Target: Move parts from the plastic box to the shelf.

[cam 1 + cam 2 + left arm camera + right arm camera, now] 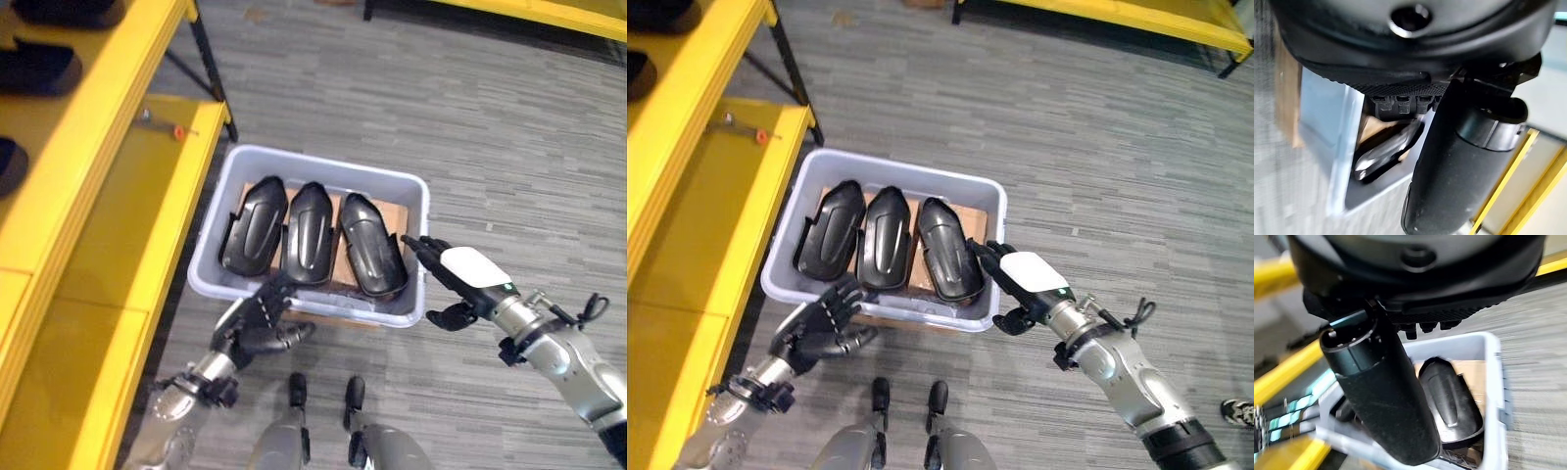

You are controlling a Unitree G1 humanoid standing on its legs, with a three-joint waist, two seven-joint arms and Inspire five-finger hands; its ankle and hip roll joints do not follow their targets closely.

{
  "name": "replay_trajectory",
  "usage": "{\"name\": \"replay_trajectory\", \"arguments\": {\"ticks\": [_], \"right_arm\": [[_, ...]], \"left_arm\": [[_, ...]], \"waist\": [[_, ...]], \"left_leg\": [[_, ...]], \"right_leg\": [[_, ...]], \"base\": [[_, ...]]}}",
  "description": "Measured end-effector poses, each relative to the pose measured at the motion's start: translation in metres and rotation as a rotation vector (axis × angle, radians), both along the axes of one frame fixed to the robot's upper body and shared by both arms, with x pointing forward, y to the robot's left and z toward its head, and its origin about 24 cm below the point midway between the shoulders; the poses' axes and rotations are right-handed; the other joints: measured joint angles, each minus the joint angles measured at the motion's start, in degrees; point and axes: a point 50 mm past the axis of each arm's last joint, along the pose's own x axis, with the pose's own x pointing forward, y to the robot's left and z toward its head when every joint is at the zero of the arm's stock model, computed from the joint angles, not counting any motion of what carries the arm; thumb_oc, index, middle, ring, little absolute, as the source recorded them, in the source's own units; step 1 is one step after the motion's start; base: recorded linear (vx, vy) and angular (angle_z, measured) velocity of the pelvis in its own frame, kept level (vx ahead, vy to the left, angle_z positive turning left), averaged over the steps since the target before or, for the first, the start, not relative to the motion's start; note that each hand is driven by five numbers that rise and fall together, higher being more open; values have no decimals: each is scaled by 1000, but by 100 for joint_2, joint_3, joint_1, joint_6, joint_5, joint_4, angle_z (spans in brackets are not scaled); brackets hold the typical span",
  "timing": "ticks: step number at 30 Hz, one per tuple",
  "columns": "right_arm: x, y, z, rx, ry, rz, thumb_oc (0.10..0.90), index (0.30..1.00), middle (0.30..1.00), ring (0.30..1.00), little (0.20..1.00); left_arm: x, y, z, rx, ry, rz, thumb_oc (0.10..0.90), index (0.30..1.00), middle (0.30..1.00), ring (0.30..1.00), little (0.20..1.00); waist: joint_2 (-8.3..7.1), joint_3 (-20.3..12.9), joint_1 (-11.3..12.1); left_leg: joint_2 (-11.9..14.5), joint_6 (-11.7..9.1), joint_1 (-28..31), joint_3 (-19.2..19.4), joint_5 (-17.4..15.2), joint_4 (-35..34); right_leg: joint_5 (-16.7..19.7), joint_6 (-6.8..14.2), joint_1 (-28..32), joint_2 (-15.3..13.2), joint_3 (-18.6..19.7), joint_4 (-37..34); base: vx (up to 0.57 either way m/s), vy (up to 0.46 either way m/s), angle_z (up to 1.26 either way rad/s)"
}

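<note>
Three black parts in one plastic box, two shelves.

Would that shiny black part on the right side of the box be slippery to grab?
Probably a bit. The rightmost black part looks glossy and rounded, so fingers might slide. It looks like a stiff moulded shell, likely keeping its shape. Being hollow, it's probably light. The right hand is beside it.

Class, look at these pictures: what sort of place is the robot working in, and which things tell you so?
Probably a workshop or factory storeroom: yellow metal shelving holding dark parts, a grey plastic box on the floor with three black moulded parts, and hard-wearing grey carpet flooring.
</note>
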Motion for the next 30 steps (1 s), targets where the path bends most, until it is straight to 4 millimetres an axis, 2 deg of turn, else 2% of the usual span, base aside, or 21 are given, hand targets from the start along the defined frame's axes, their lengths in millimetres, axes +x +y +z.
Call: {"name": "replay_trajectory", "arguments": {"ticks": [3,6,10,14,18,21,25,30], "right_arm": [[12,2,13,8,-92,-12,900,1000,1000,1000,1000],[21,0,24,26,-172,-47,900,1000,1000,1000,1000],[30,2,43,-26,-305,-71,900,1000,1000,1000,1000],[38,1,54,-64,-342,-119,900,1000,1000,1000,1000],[46,2,40,-91,-257,-126,900,1000,1000,1000,1000],[50,-5,21,-126,-161,-156,900,1000,1000,1000,1000],[53,-8,6,-139,-49,-188,900,1000,1000,1000,1000],[55,-15,-26,-241,167,-226,900,1000,1000,1000,1000]], "left_arm": [[6,4,15,44,-46,-7,900,1000,1000,1000,1000],[6,3,16,44,-51,-5,900,1000,1000,1000,1000],[9,3,19,46,-60,4,900,1000,1000,1000,1000],[10,1,20,45,-65,-7,900,1000,1000,1000,1000],[13,-1,24,44,-81,-11,900,1000,1000,1000,1000],[20,-5,32,42,-116,-28,900,1000,1000,1000,1000],[26,-9,39,42,-145,-44,900,1000,1000,1000,1000],[30,-13,42,43,-154,-63,900,1000,1000,1000,1000]], "waist": [[-116,106,165],[-125,156,215],[-102,318,230],[22,535,279],[79,571,336],[131,631,347],[174,707,356],[148,726,389]], "left_leg": [[-21,-1,-86,-139,0,23],[-54,-3,-175,-170,-3,64],[-81,14,-376,-187,9,127],[-109,29,-463,-190,19,141],[-122,40,-505,-194,29,144],[-134,41,-546,-282,29,164],[-153,40,-588,-312,29,205],[-158,38,-704,-429,28,281]], "right_leg": [[-41,60,-14,-16,-8,0],[-57,82,-54,-47,-20,-1],[-12,99,-210,-71,-24,0],[11,114,-288,-97,-31,0],[13,114,-327,-109,-43,1],[12,115,-328,-115,-95,1],[9,120,-336,-135,-143,2],[9,120,-372,-131,-215,2]], "base": [[-47,-12,22],[-43,28,12],[-58,70,3],[-47,58,1],[-23,17,1],[-30,24,13],[-52,20,5],[-14,-61,10]]}}
